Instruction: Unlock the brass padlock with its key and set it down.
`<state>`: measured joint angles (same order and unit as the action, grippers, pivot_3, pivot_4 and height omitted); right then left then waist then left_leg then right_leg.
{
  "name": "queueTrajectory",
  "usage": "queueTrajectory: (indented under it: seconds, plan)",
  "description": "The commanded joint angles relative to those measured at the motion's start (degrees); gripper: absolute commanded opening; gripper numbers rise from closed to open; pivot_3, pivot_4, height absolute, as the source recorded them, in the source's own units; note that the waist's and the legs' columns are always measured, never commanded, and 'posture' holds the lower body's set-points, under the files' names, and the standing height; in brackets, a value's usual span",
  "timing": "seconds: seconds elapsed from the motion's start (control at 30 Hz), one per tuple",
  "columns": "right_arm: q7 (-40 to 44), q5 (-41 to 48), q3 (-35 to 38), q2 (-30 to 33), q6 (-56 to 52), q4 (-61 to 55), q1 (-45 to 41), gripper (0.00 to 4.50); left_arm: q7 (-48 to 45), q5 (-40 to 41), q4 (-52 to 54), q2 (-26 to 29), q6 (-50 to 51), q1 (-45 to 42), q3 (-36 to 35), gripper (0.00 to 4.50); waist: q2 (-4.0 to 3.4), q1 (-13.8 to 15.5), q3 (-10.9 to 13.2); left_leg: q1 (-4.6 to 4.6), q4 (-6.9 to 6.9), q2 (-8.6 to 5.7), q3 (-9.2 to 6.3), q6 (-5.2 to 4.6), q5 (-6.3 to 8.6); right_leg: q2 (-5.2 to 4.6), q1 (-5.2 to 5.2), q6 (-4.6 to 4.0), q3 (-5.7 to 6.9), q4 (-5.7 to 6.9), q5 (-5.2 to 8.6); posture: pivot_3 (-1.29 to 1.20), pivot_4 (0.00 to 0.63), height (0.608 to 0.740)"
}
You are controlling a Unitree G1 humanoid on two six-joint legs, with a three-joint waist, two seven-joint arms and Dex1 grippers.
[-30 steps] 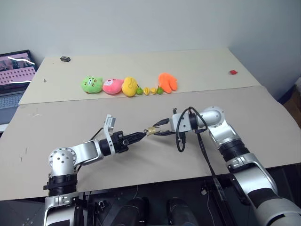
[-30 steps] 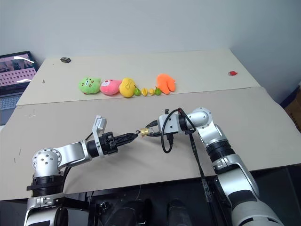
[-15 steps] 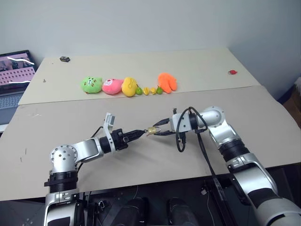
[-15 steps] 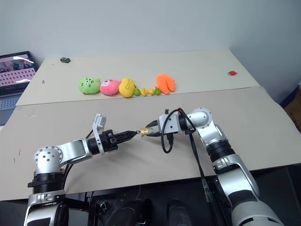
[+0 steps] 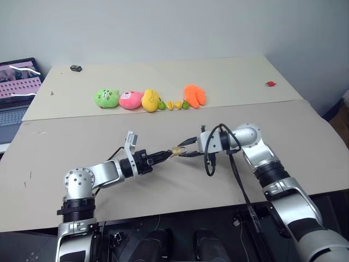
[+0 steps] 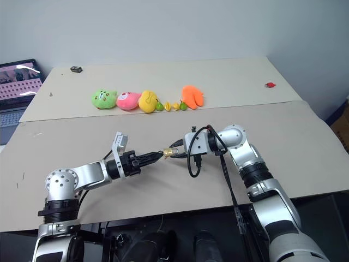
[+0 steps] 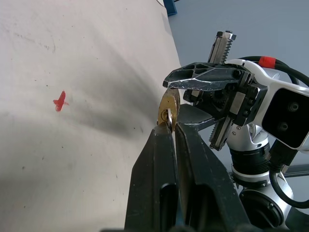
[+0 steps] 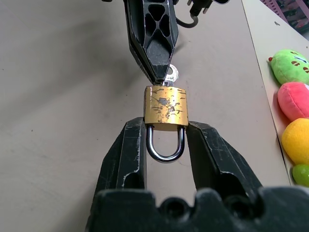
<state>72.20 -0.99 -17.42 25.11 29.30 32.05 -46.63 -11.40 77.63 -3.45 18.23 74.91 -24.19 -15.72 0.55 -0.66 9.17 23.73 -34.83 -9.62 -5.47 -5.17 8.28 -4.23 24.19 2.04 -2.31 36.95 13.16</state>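
Note:
The brass padlock (image 8: 166, 107) hangs in the air over the tan table (image 5: 163, 191), its silver shackle between the fingers of my right gripper (image 5: 180, 149), which is shut on it. My left gripper (image 5: 167, 154) comes at it from the opposite side. It is shut on the key (image 8: 170, 75), a small silvery piece at the padlock's bottom face. In the left wrist view the key (image 7: 168, 116) sits at the padlock (image 7: 169, 102), just past my left gripper (image 7: 169, 128). How deep the key sits cannot be made out.
A row of plush toys lies at the back: green (image 5: 106, 97), pink (image 5: 131, 100), yellow (image 5: 150, 100), orange (image 5: 194, 95), with small fruits between. A laptop (image 5: 15, 90) stands far left. A red bit (image 5: 270, 84) and a black object (image 5: 75, 68) lie at the back.
My left arm has edged slightly towards the padlock, with its fingertips staying at the lock. The right arm and the padlock have kept still.

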Motion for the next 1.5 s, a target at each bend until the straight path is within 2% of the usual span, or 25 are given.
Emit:
queueTrajectory:
  seconds: [0.03, 1.5]
  plan:
    - [-0.34, 0.94, 0.76, 0.21, 0.98, -1.27, -1.72, 0.95, -1.03, -0.71, -0.48, 0.28, -1.46, -1.83, -0.82, 0.19, 0.0, 0.0, 0.0, 0.0, 0.0, 0.0, 0.0, 0.0, 0.0, 0.0, 0.0, 0.0, 0.0, 0.0, 0.0, 0.0, 0.15, 0.74]
    - [-0.69, 0.29, 0.46, 0.12, 2.15, 0.01, -2.23, 0.95, -2.63, -3.17, 0.69, -0.63, -0.26, -1.42, -0.18, 0.09, 0.0, -0.02, 0.0, 0.0, 0.0, 0.0, 0.0, 0.0, 0.0, 0.0, 0.0, 0.0, 0.01, 0.0, 0.0, 0.0, 0.15, 0.74]
